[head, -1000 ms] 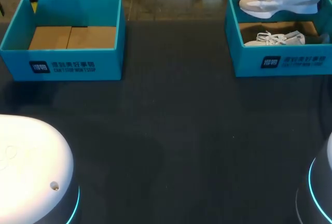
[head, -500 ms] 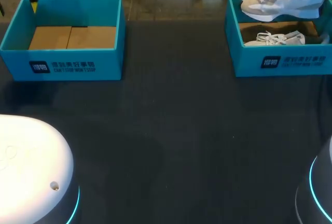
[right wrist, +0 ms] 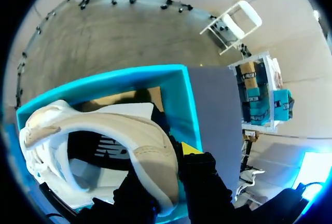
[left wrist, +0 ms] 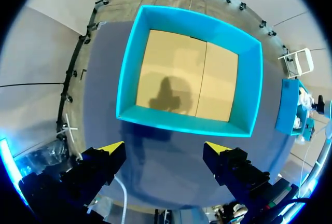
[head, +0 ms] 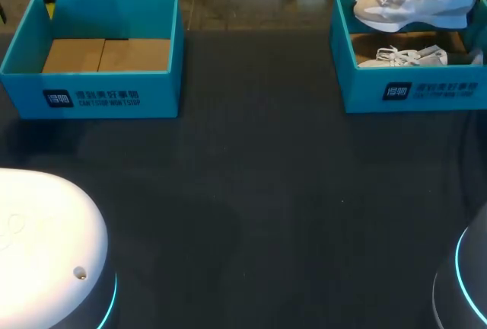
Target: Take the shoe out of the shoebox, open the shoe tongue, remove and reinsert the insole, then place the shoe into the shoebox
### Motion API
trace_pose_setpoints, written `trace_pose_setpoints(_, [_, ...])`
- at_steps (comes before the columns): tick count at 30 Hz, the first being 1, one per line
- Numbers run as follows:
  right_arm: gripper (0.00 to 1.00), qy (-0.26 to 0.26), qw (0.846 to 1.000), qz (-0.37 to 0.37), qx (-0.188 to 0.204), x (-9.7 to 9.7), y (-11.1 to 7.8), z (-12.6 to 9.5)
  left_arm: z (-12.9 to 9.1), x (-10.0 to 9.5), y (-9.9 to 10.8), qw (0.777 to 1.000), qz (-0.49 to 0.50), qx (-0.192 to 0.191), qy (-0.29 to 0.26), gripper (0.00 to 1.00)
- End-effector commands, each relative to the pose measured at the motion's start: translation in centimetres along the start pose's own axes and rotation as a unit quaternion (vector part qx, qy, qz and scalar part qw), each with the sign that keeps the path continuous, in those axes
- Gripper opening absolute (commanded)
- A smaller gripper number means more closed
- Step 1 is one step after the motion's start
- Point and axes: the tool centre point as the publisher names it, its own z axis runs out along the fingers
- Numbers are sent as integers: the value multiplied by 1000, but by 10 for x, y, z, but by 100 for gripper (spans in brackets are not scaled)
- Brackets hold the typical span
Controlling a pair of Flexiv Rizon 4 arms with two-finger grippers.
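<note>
— Levelled out and nudged slightly rightward since a second ago, that pale shoe (head: 415, 1). Both boxes just as before.

— Whereabouts now?

— Upper right of the frame, aloft, sole down, toe pointing left, above the right shoebox (head: 411, 93) and overlapping its far wall.

— Held how?

— By the right jaws, clenched on the heel collar. From the right wrist, one yellow tip (right wrist: 190, 149) pressed against the outside of the heel, the other finger's tip hidden by the shoe. Teal box wall directly beneath.

— Anything else in that box?

— Second shoe (head: 403, 56), white, laces showing, lying on the brown cardboard floor below the lifted one.

— And across the bench?

— Left shoebox (head: 99, 78) at upper left, teal walls, bare cardboard floor, well apart from the right one, with dark bench (head: 251, 192) between.

— Left jaws?

— Released. Up at the far upper-left corner of the frame, near the box's back-left corner. From the left wrist, two yellow fingertips (left wrist: 111, 147) spread wide, box just ahead of them, gripper's shadow (left wrist: 166, 94) cast on the cardboard.

— Foreground?

— White rounded arm base (head: 46, 245) at lower left, blue-ringed. Edge of another base (head: 468, 283) at lower right.
</note>
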Motion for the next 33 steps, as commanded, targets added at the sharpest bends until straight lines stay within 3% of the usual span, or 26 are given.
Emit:
trace_pose_setpoints(1, [0,3,1000,3,3,0,4,2,0,0,1,1000,0,0,0,100])
trace_pose_setpoints(7, [0,3,1000,3,3,0,4,2,0,0,1,1000,0,0,0,100])
trace_pose_setpoints(20, [0,-1,1000,-1,12,5,0,28,0,0,1,1000,0,0,0,100])
trace_pose_setpoints(33, [0,1,1000,-17,13,18,10,49,0,0,1,1000,0,0,0,100])
